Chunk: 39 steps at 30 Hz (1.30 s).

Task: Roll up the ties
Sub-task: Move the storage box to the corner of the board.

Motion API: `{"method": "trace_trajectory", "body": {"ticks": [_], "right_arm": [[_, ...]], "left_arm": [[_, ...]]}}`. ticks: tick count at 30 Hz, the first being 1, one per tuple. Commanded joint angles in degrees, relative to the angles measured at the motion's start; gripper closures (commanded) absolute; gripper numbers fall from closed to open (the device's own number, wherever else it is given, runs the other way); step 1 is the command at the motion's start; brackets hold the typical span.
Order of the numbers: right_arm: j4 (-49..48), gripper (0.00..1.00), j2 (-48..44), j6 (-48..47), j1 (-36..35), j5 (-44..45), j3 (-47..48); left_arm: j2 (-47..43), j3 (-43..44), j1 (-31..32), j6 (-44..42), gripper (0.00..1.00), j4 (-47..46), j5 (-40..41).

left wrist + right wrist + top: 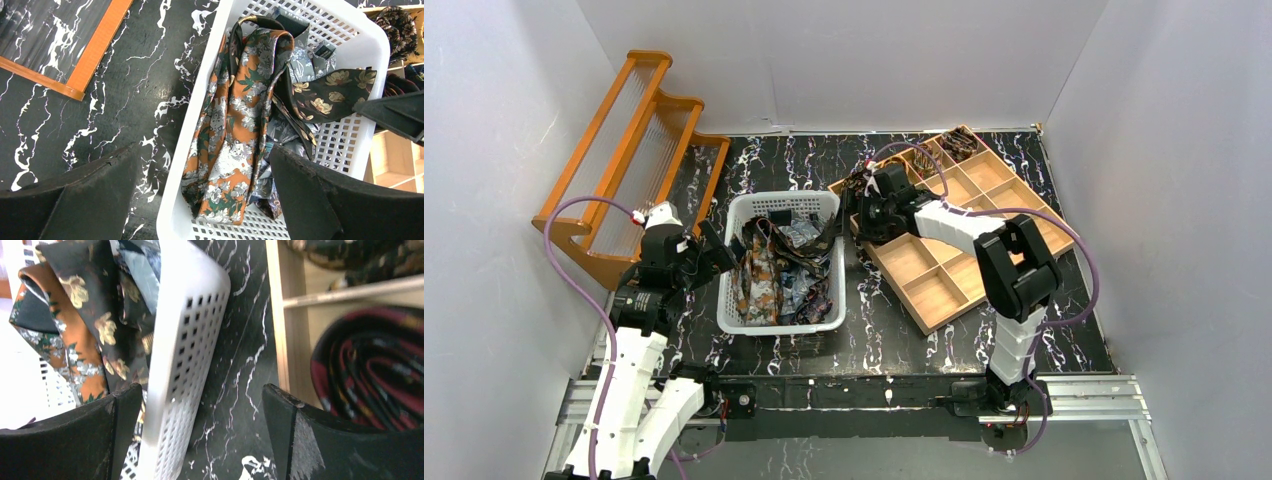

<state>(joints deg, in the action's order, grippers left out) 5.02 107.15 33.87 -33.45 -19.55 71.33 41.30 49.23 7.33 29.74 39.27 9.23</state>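
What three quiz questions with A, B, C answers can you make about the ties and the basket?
1. Where do the loose ties lie? A in a drawer; B in the basket; C on a chair.
2. What colour is the basket? A blue; B red; C white.
3. How is the maroon tie in the tray? A rolled; B spread flat; C hanging.
Answers: 1 B, they pile up inside its walls. 2 C, its mesh walls are white. 3 A, its layers coil inside one compartment.
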Motion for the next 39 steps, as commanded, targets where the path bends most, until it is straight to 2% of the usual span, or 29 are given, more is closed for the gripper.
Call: {"method": "trace_trajectory", "body": {"ticks": [1,7,11,16,20,26,39], "right_arm": [[0.07,0.02,3.82,-4.26,1.29,7.72,5.29],[0.86,0.01,-2.73,-6.79,1.44,0.76,4.83],[2.10,0.01,-11.16,-5.82,1.37,4.80,-1.28],[5.66,0.01,-20.75,-4.05,3.11,14.80,-9.26],[5.69,0.01,-25.22,-2.18,6.43,14.98,-16.02],[2.28,0.01,-22.45,-1.92,8.92,11.99,-18.54],[-10.33,0.01,-10.84,-1.84,15.41,11.58,-13.33]], "left_arm": [[-0.65,0.42,-0.13,0.82,0.02,1.64,-0.39],[-1.25,0.13,-0.13,1.10,0.02,1.64,-0.34],[-0.77,-0.44,-0.13,1.11,0.02,0.94,-1.00],[0.30,-0.48,-0.13,1.20,0.02,0.34,-2.12],[0.30,-0.62,-0.13,1.35,0.02,-0.10,-2.63],[0.36,-1.16,-0.13,2.15,0.02,-0.85,-4.09],[-0.93,-1.67,-0.13,3.19,0.02,-0.46,-4.44]]}}
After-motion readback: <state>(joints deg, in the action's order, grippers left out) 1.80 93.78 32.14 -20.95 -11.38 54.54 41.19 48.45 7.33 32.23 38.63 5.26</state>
